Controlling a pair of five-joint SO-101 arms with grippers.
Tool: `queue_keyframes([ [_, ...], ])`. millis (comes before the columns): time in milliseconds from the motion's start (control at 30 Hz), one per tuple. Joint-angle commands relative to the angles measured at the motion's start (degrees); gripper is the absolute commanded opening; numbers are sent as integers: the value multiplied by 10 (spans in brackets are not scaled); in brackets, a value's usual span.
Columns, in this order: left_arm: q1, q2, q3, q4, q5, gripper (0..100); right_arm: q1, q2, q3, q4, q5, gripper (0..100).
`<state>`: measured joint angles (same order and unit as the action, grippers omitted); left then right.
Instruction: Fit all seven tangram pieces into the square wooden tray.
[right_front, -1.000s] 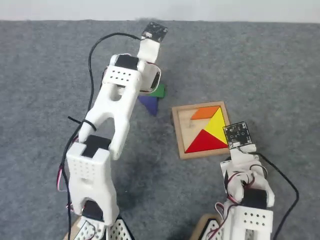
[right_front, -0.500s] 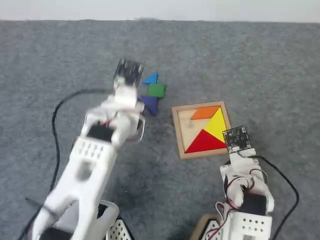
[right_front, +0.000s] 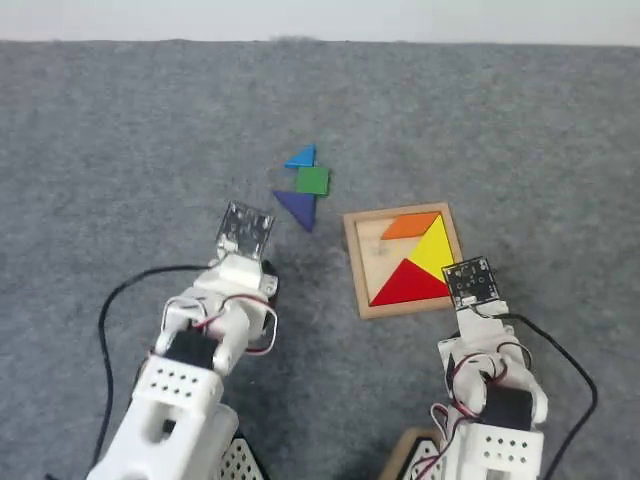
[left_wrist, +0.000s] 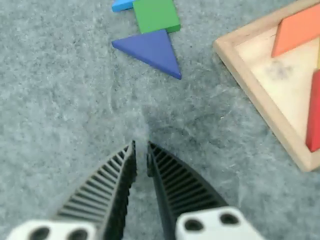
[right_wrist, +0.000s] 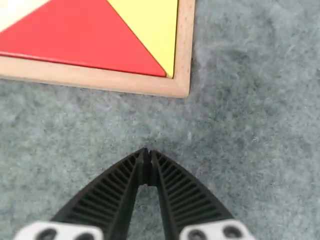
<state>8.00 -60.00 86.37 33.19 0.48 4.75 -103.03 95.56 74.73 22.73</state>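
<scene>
1. The loose pieces lie on the grey felt beside the square wooden tray (right_front: 352, 262). A light blue triangle (right_front: 301, 158) lies farthest from the arms, a green square (right_front: 313, 180) is just below it, and a dark blue triangle (right_front: 297, 207) is nearest the tray's left rim.
2. The tray already holds an orange piece (right_front: 411, 226), a yellow triangle (right_front: 435, 250) and a red triangle (right_front: 408, 283); bare wood shows along its left side.
3. The pieces look like thin, rigid painted wood, so they are probably light and rather slick. I would pinch each one across two opposite edges (the flat faces offer no purchase). The dark blue triangle is best taken across its short sides, not at a point.
4. The left gripper (left_wrist: 141, 150) hangs empty over the felt short of the dark blue triangle, its jaws almost together with only a slit between. The right gripper (right_wrist: 146, 152) is clamped tight on nothing, just off the tray's corner.
5. A second ago the left arm stretched out over the loose pieces and covered the light blue triangle. Now it is drawn back toward its base. The three pieces lie where they were, and the right arm has kept its place.
</scene>
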Motion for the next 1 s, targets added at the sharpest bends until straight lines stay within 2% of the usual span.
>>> queue_keyframes([
  [0, -1, -56, 58, -82, 6, 36, 6, -5, 9, 3, 8, 8],
  [100, 0, -106, 100, -122, 6, 36, 6, -5, 9, 3, 8, 8],
  [267, -2, -176, 104, -90, 6, 36, 6, -5, 9, 3, 8, 8],
  [367, -4, -205, 104, -46, 5, 36, 5, -5, 9, 3, 8, 8],
  [567, -4, -233, 104, 97, 3, 36, 5, -5, 9, 3, 8, 8],
  [967, -4, -315, 104, 212, 4, 36, 5, -5, 9, 3, 8, 8],
])
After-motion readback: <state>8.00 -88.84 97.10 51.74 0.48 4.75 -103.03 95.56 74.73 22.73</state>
